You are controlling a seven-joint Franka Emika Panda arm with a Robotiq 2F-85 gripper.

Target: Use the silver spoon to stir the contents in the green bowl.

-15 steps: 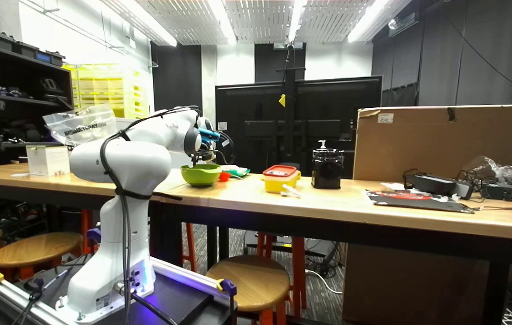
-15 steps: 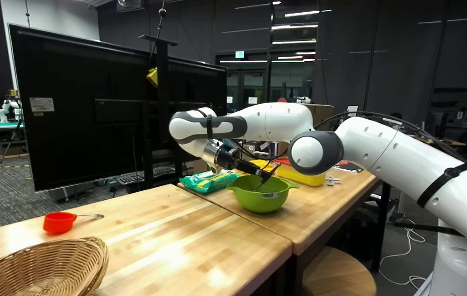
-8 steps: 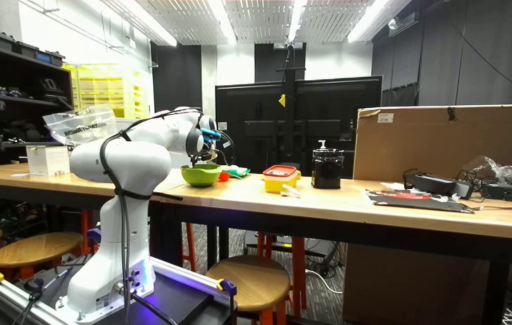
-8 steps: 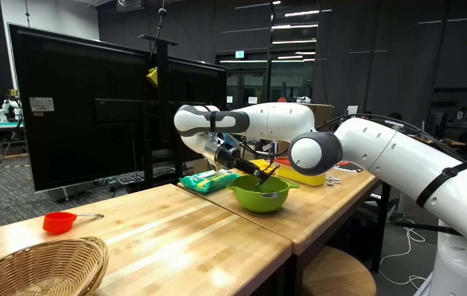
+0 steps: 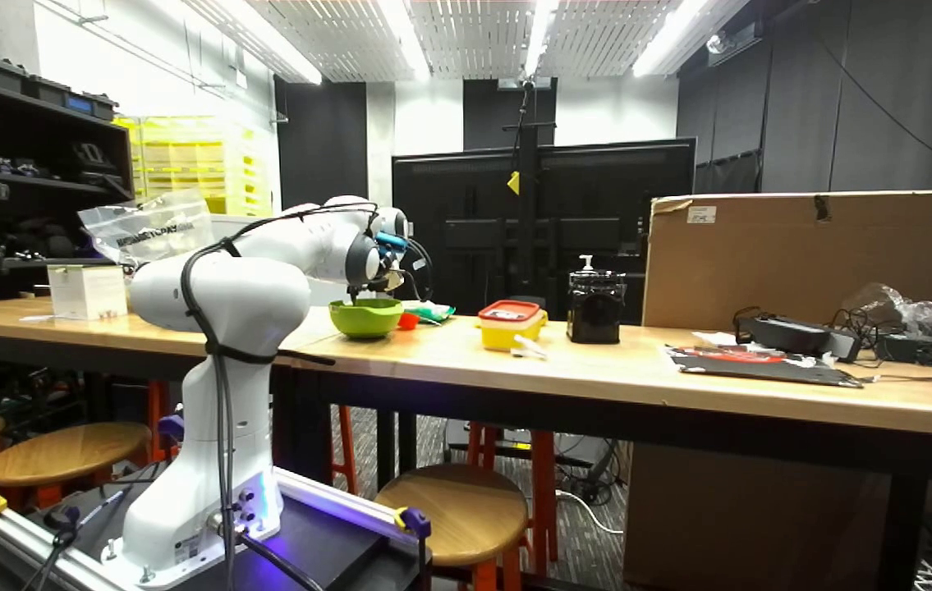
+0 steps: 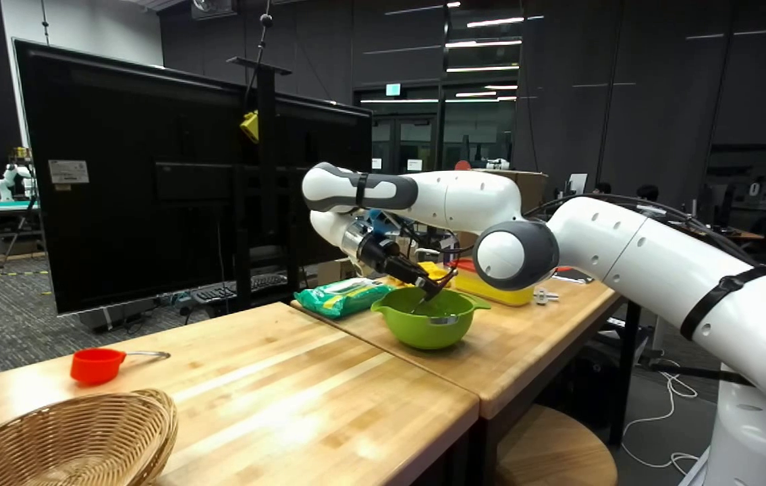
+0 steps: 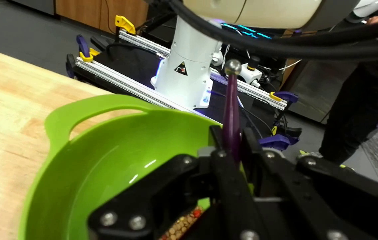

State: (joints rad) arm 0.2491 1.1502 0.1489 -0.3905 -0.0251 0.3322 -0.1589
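Wrist view: spoon (image 7: 231,113) in jaws above green bowl (image 7: 122,150)

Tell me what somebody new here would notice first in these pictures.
Probably the lime-green mixing bowl, on the wooden table with the hand over it. In the wrist view, the purple-handled utensil, gripped by the hand and ending in a silver ball, would likely catch the eye next. Then perhaps the bright red measuring cup, beyond the wicker basket in an exterior view.
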